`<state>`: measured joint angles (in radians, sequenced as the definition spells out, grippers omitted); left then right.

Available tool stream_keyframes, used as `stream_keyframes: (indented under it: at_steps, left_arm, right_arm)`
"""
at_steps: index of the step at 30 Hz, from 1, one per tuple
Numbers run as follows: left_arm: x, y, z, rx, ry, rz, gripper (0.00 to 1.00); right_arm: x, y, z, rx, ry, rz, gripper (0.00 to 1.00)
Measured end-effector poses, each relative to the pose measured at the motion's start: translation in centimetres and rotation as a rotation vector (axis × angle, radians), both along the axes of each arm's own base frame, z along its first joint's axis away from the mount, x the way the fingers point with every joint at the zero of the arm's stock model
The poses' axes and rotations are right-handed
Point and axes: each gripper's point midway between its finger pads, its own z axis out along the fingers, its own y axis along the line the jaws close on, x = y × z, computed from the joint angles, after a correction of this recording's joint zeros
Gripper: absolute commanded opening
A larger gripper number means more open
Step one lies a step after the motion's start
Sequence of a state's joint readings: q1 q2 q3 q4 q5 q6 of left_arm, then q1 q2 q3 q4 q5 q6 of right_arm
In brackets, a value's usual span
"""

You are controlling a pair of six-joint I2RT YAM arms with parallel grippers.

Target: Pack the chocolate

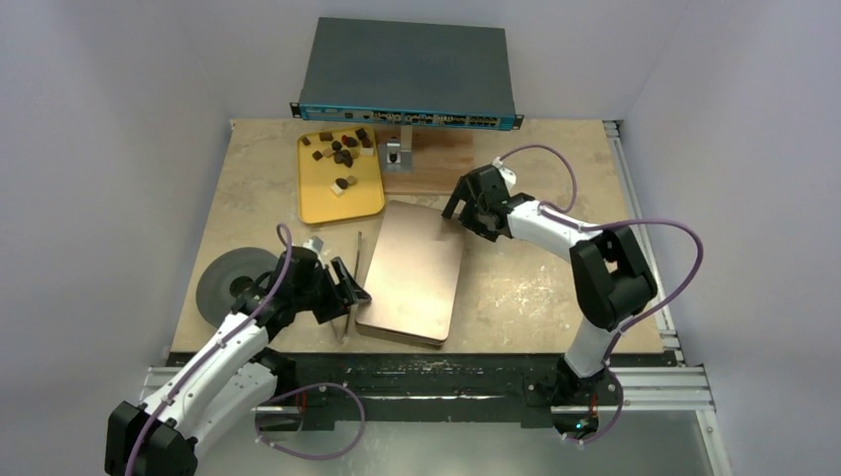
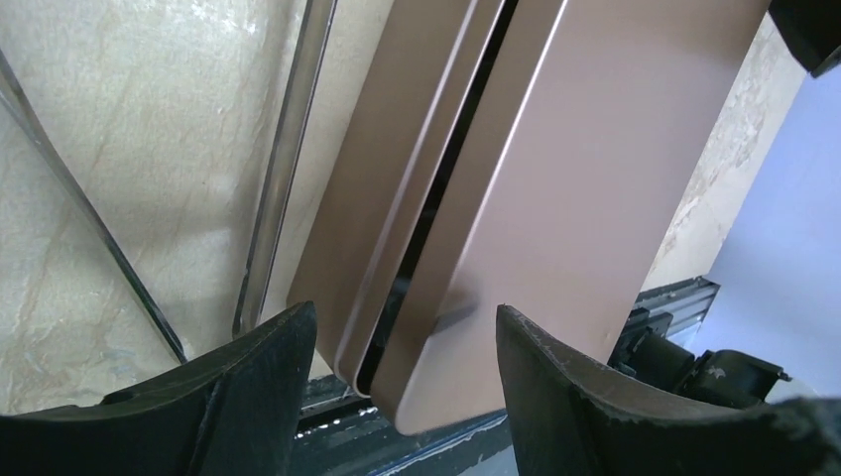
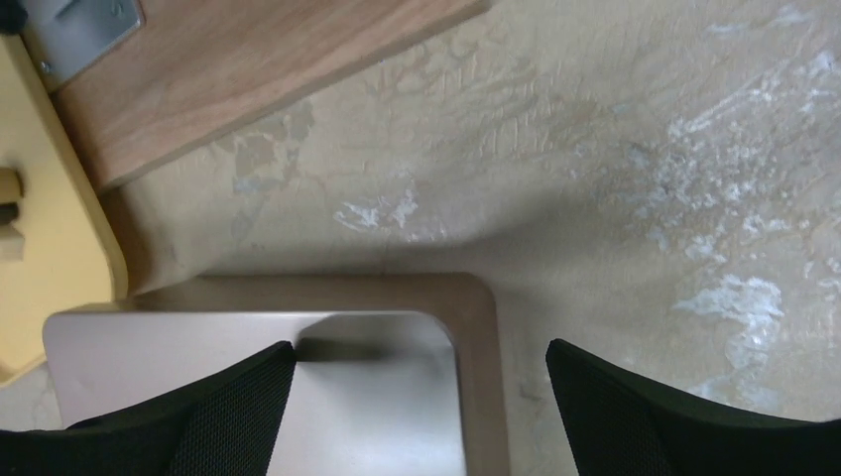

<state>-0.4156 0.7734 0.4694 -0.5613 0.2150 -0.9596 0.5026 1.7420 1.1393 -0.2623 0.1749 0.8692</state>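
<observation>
Grippers at opposite corners of a closed box. The left gripper (image 1: 349, 295) stands open astride the near left corner of the lid (image 1: 412, 268), neither finger seen to touch it. The right gripper (image 1: 458, 208), open wider, hovers over the far right corner, where the box (image 3: 483, 397) rim shows just outside the lid's edge. In the left wrist view a dark gap runs between lid and box, so the lid lies loosely or slightly offset.

The chocolate (image 1: 342, 154) lies scattered on a yellow tray (image 1: 342, 203) at the far left, well apart from both grippers and none of it held.

Step in hand, by judgement: uncovering the box, before any piece is packed. The next move calls for both grippers to close on the lid's thin edges together and lift it level; a one-sided pull could drag the box along. The box interior is hidden.

Thin metal strips (image 2: 283, 169), perhaps tongs, lie just beside the box. The table (image 1: 526, 288) is pale, mottled and scuffed white on the right. A wooden board (image 1: 436, 164), a grey disc (image 1: 223, 283) and a dark flat device (image 1: 407, 64) share it. Plain white walls enclose the cell.
</observation>
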Motion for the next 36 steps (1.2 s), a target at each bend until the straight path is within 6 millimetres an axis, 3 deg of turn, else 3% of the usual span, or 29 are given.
stream_keyframes:
  at_steps: [8, 13, 36]
  left_arm:
    - [-0.3, -0.9, -0.3, -0.054, 0.009, -0.016, 0.64]
    - [-0.4, -1.1, -0.3, -0.069, 0.016, -0.018, 0.6]
    - [-1.2, -0.9, -1.5, -0.064, 0.06, -0.009, 0.49]
  right_arm:
    - [2.3, 1.1, -0.3, 0.05, -0.013, -0.051, 0.88]
    - [2.6, 1.2, -1.0, 0.057, -0.006, -0.065, 0.87]
    - [0.3, 2.7, 0.5, 0.067, -0.029, -0.033, 0.87]
